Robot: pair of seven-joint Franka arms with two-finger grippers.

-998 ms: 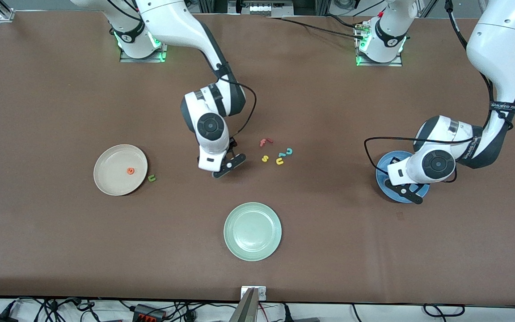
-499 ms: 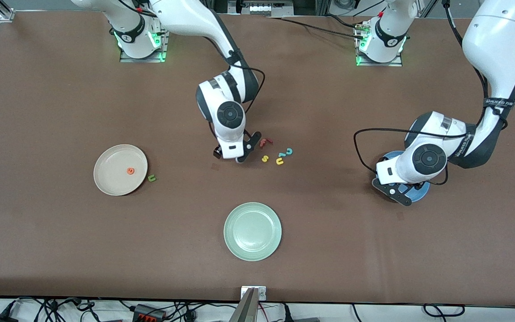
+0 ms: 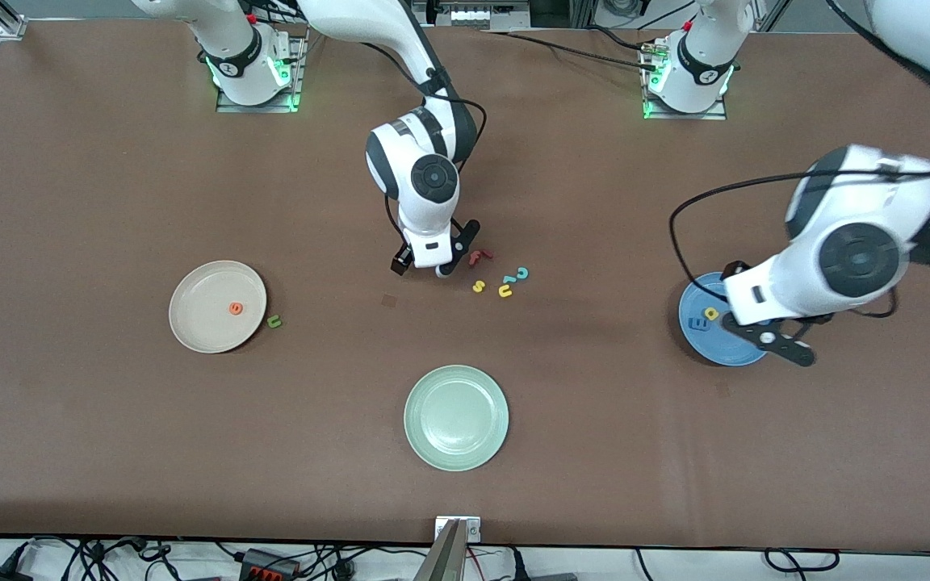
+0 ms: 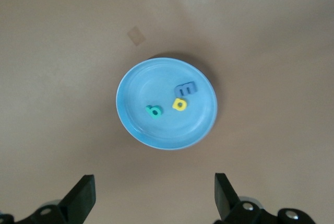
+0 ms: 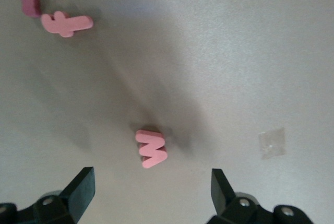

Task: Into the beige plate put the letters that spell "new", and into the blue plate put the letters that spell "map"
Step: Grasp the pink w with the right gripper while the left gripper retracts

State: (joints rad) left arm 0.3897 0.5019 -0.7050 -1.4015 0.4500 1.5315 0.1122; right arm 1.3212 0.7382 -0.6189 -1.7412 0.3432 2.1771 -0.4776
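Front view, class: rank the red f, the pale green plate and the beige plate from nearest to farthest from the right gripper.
Measured from the right gripper, open above the table's middle:
1. The red f, just beside it, toward the left arm's end.
2. The pale green plate, nearer the front camera.
3. The beige plate, toward the right arm's end.

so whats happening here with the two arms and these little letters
Letter sorting is under way. The blue plate already holds the blue m, yellow letter and teal letter; the open left gripper hangs over it. The open right gripper is over the pink w. The orange e lies in the beige plate, the green letter beside it.
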